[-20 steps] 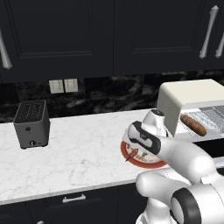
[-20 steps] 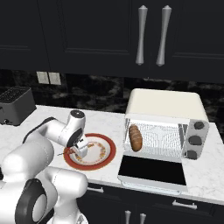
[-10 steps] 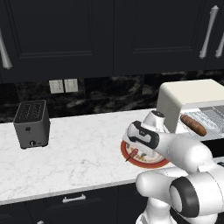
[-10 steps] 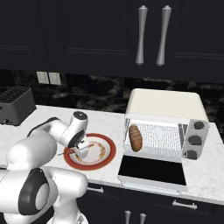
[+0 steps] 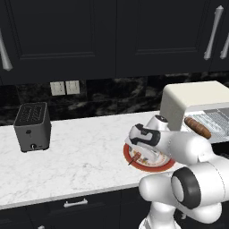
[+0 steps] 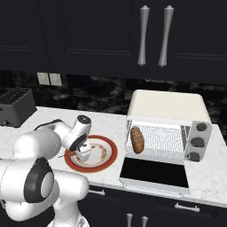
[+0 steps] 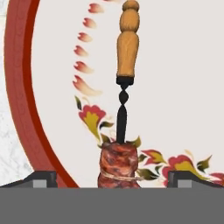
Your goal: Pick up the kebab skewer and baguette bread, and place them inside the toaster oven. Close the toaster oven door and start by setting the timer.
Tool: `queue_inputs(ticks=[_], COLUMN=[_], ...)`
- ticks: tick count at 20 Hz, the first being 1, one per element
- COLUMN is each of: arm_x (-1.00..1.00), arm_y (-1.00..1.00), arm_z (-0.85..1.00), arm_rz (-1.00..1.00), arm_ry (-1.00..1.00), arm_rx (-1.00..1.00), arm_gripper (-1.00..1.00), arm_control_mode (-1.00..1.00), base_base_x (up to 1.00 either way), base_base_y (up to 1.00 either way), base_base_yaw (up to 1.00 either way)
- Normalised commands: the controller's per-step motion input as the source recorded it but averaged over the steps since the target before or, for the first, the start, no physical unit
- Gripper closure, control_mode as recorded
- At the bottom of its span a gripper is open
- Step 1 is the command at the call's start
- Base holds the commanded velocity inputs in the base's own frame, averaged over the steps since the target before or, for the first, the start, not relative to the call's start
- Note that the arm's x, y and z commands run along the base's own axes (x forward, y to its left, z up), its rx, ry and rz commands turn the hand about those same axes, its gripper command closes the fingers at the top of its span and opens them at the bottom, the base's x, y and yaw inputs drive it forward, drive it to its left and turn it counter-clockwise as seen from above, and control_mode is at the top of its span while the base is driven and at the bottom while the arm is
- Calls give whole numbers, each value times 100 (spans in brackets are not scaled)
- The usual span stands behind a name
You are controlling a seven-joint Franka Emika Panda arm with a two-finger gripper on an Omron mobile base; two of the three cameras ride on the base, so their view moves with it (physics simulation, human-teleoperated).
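The kebab skewer (image 7: pixel 122 113) lies on a red-rimmed floral plate (image 7: pixel 19 87), wooden handle away from the hand and a meat chunk nearest it. My gripper (image 7: pixel 116 180) is open, low over the plate, one fingertip on each side of that chunk without closing on it. From the base views the gripper (image 5: pixel 141 154) (image 6: pixel 84 153) hovers over the plate (image 5: pixel 150 169) (image 6: pixel 111 155), and the skewer's end (image 5: pixel 133 161) pokes out below the hand. The baguette bread (image 6: pixel 138 139) (image 5: pixel 197 127) rests on the wire rack inside the toaster oven (image 6: pixel 166 106). The toaster oven door (image 6: pixel 153 173) hangs open, flat over the counter edge.
A dark grey slot toaster (image 5: pixel 32 126) (image 6: pixel 15 106) stands far left on the white marble counter (image 5: pixel 80 161). The oven's knobs (image 6: pixel 198 142) sit on its right front. Dark cabinets hang above. The open door juts out past the counter's front edge.
The hand has crept slightly right and lower over the plate. Its jaws stayed open. Baguette, plate and oven door have not moved.
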Motion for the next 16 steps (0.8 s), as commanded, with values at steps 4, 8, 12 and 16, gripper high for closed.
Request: queue_inputs(ticks=[4,8,12,16], arm_x=[0,0,0,0], arm_y=[2,5,7,0], arm_z=[-25,-19,-14,-9], arm_rz=[-6,-6,-6,-5], arm_ry=[-3,-7,-6,-5], arm_rx=[3,3,3,4], arm_gripper=[-100,-100,100,100], arm_control_mode=[-100,-100,-100,-100], base_base_x=[0,0,0,0], base_base_y=[0,0,0,0], base_base_yaw=[0,0,0,0])
